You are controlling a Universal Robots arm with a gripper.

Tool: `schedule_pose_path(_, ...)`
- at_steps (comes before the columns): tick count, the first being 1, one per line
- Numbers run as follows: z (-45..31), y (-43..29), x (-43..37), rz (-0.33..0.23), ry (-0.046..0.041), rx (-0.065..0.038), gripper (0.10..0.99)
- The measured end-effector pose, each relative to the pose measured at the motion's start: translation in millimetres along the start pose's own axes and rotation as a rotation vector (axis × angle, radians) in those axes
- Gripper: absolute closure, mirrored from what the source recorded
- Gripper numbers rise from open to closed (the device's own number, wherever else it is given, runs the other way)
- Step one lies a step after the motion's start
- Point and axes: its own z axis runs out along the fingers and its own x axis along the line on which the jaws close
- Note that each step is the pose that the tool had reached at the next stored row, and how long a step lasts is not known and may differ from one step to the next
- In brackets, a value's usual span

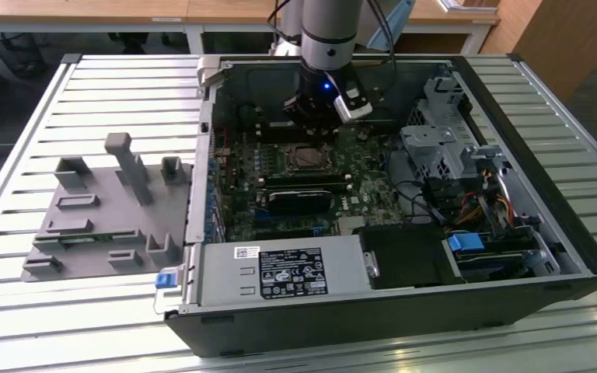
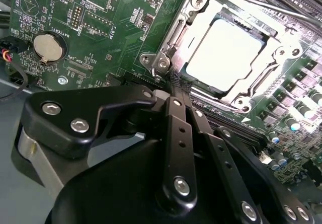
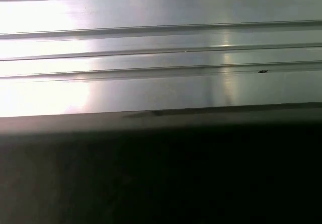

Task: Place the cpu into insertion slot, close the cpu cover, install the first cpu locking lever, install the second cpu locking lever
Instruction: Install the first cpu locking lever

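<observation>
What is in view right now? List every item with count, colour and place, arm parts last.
square silvery-grey metal-topped cpu: one, seated in the socket under the frame.
thin silvery metal cpu cover with square window: one, lying closed around the chip.
green motherboard: one, inside the case.
round silver coin battery: one, on the board, apart from the socket.
open black computer case: one, lying on the table.
grey plastic fixture tray: one, at the exterior view's left of the case.
slatted silver metal table: one, under everything.
blue latch tab: one, at the case's near corner.
black gripper: one, fingers together, tips at the cover's edge.
</observation>
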Motion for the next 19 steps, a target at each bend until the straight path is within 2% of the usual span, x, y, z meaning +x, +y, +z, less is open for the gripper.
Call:
schedule_pose_path(9,2.0,-0.1,0.0,0.000,0.0000,-0.001,0.980)
schedule_pose_path(11,0.0,0.3,-0.2,0.000,-0.0013,-0.003,0.980)
schedule_pose_path(16,-12.3,0.4,-0.2,0.000,-0.0001,-0.001,0.980)
schedule_pose_path(19,-12.9,0.3,-0.2,0.000,-0.0002,-0.001,0.980)
